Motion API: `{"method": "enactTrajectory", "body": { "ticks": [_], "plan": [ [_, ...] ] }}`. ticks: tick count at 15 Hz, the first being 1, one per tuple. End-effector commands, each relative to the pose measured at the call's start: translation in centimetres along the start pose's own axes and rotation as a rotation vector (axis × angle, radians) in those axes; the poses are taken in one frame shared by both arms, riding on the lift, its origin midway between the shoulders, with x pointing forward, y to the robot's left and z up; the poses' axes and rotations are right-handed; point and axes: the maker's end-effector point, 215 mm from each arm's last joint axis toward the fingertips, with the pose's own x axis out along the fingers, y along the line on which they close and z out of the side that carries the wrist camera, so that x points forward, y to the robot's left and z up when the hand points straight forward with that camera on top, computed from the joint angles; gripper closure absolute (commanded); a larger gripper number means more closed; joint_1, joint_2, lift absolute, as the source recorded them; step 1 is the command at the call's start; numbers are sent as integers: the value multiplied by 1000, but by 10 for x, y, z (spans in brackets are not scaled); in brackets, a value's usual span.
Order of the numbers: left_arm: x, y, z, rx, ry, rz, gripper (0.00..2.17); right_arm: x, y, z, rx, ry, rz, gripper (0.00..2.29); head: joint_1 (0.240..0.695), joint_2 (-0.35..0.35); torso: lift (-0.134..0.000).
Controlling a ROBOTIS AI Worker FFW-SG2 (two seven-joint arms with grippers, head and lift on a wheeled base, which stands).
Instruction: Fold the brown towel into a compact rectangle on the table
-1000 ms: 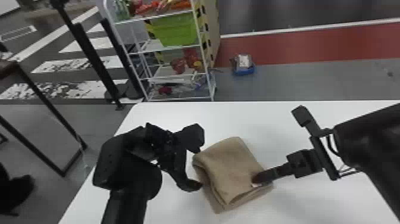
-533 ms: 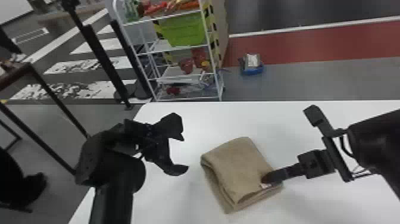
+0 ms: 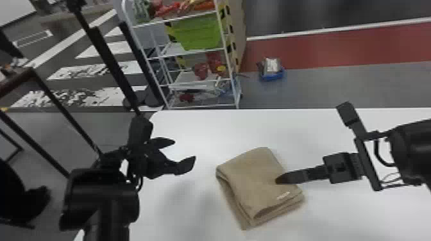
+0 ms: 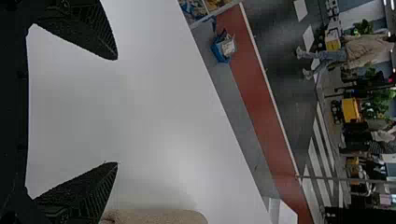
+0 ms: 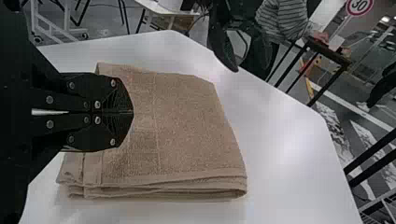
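The brown towel (image 3: pixel 253 178) lies on the white table (image 3: pixel 320 134). It is in from the far edge and well to the right of the far left corner. It sits a bit crooked, so its sides do not run along with the table's edges.

The job looks almost done to me. The towel is folded up small, with layers on top of each other, and it is close to a rectangle. The layers do not line up all the way. Some cloth peeks out from under the top on the side toward the left gripper (image 3: pixel 185 149). What is left, I think, is to pat it flat, make those sides neat if need be, and move away.

The right gripper (image 5: pixel 133 112) has its two fingers pressed together, with no cloth seen between them. They are over the top of the towel. I cannot tell if they touch it. The left gripper has its two fingers wide apart with nothing in them, over the left part of the table.

Now I count. There is one towel, one little pale tag (image 3: pixel 283 195) on it, one table under it and two grippers. I cannot count all the layers.
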Motion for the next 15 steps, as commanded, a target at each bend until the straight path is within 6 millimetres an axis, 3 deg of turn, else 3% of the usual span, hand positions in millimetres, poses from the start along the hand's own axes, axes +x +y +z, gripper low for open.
{"method": "enactTrajectory", "body": {
  "ticks": [1, 3, 5, 9, 11, 12, 13, 15],
  "plan": [
    [5, -14, -13, -59, 2, 27, 73, -10, 5, 20, -22, -81, 21, 2263, 695, 350, -124],
    [9, -15, -14, -79, -20, 62, 76, -20, 4, 47, -90, -196, 21, 2263, 695, 350, -124],
    [8, -16, -15, -93, -29, 99, 83, -31, -13, 60, -238, -278, -110, 2263, 695, 350, -124],
    [9, -29, -26, -130, -37, 168, 83, -93, -35, 99, -511, -456, -292, 2263, 695, 350, -124],
    [13, -46, -27, -142, -49, 158, 107, -131, -57, 99, -581, -488, -414, 2263, 695, 350, -124],
    [13, -53, -27, -167, -67, 149, 140, -156, -70, 96, -568, -521, -455, 2263, 695, 321, -124],
    [13, -61, -26, -194, -90, 125, 147, -167, -78, 91, -551, -535, -471, 2263, 695, 294, -124],
    [4, -73, 2, -131, -201, 120, 178, -196, -89, 83, -544, -576, -525, 2263, 695, 243, -124]
  ]
}}
